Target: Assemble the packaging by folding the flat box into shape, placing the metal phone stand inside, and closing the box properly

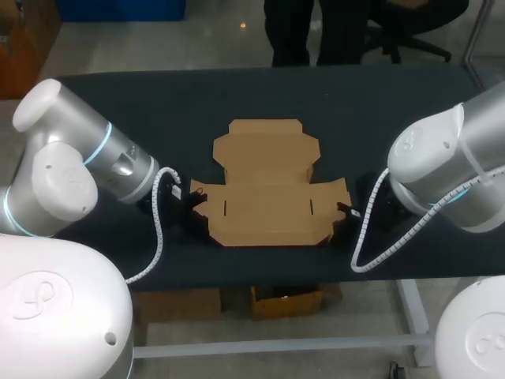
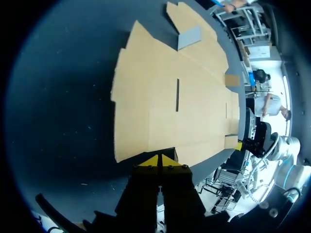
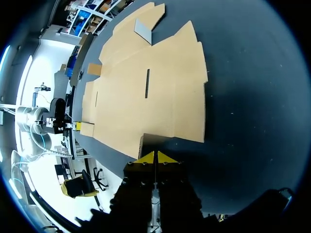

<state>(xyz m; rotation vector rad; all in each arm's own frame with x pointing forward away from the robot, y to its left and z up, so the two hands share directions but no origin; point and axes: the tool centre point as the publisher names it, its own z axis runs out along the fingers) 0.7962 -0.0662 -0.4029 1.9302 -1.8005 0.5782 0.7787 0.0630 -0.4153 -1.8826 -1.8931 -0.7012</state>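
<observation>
Slippage is the principal hazard. Flat box (image 1: 268, 189) lies unfolded on the bench (image 1: 118, 95), with the left pincer (image 2: 159, 161) at the box's left end flap and the right pincer (image 3: 155, 158) at its right end flap. Both pincers have their tips closed together and hold nothing; contact with the cardboard is probable but cannot be confirmed. Uneven pushing from the two ends would likely skew or slide the box. A tip riding over a flap edge could crease it off the score line.
</observation>
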